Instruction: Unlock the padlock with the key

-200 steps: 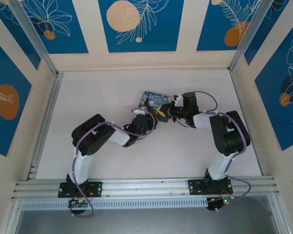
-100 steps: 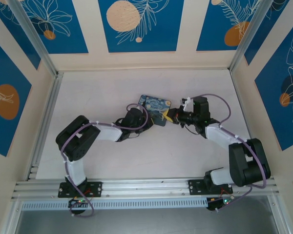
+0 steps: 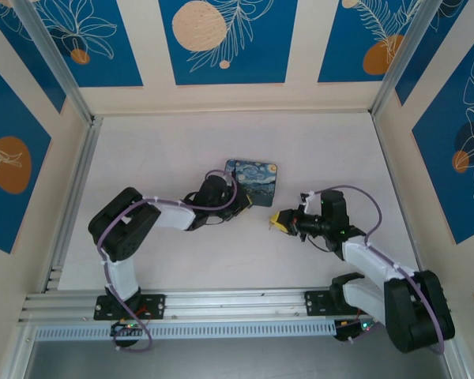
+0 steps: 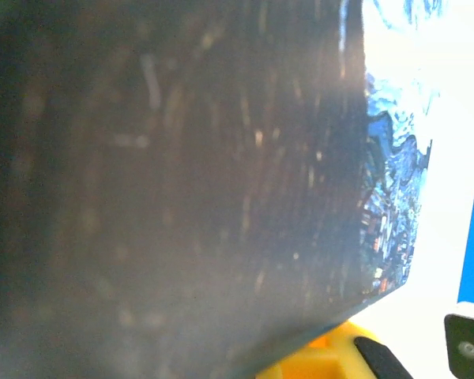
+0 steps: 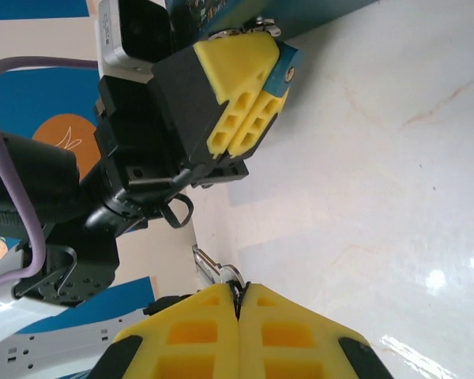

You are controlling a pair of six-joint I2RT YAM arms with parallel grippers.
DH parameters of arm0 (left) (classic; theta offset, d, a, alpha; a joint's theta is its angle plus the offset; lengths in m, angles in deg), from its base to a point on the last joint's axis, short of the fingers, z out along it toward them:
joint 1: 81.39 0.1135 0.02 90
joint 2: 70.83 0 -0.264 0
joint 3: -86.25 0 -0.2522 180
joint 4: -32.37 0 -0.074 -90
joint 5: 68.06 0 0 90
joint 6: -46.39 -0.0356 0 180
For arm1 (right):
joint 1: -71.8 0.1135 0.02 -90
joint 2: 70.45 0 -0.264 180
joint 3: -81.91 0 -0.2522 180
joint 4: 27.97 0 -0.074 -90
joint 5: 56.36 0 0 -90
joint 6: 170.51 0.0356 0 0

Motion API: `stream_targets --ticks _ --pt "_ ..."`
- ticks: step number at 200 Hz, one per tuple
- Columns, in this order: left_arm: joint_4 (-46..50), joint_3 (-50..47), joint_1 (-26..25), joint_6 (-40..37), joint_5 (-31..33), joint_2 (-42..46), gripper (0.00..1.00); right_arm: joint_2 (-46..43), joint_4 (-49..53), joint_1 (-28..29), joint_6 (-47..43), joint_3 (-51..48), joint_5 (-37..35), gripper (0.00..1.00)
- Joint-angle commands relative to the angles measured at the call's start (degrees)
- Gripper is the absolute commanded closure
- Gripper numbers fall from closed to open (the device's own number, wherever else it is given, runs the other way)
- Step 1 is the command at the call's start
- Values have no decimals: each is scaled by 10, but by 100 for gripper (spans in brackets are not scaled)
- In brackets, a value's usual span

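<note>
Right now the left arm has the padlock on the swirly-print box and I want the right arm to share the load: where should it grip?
Probably the free right edge of the box, coming from the right. The left gripper pinches the small blue padlock on the box's near side with jaws almost shut, and that edge faces the right gripper, which is shut.

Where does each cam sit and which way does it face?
Top external: above and behind the bases, looking down on the table; left arm, right arm.
Left wrist: on the left arm, tight against the box; one yellow finger shows.
Right wrist: low over the table, facing the left end effector; own shut fingers.
Shared: top and left wrist see the box.
</note>
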State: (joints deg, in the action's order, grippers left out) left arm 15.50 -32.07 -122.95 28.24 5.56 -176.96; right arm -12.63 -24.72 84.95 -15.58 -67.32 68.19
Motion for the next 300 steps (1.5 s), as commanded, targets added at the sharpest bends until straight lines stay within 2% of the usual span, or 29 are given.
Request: stream_targets --ticks 1,24,103,142,171,200,232,300 --pt "-58 -8 6 40 -25 17 100 -51 50 2 8 -13 -1 100" --pt "-74 -8 5 51 -25 15 100 -51 46 3 22 -18 5 100" --pt "-145 -21 6 80 -35 9 100 53 -55 27 62 -1 -2 100" --pt "-147 -14 8 60 -68 2 100 112 -68 25 30 26 -1 100" --pt "-164 -3 16 47 -112 -11 100 152 -97 10 27 28 32 100" --pt "-172 5 21 44 -140 -23 100 149 -94 0 23 26 46 100" --pt "-176 -2 22 47 -135 -19 100 136 -73 -10 20 22 45 100" --pt "-180 -2 21 45 -139 -15 100 152 -94 -17 28 23 46 100"
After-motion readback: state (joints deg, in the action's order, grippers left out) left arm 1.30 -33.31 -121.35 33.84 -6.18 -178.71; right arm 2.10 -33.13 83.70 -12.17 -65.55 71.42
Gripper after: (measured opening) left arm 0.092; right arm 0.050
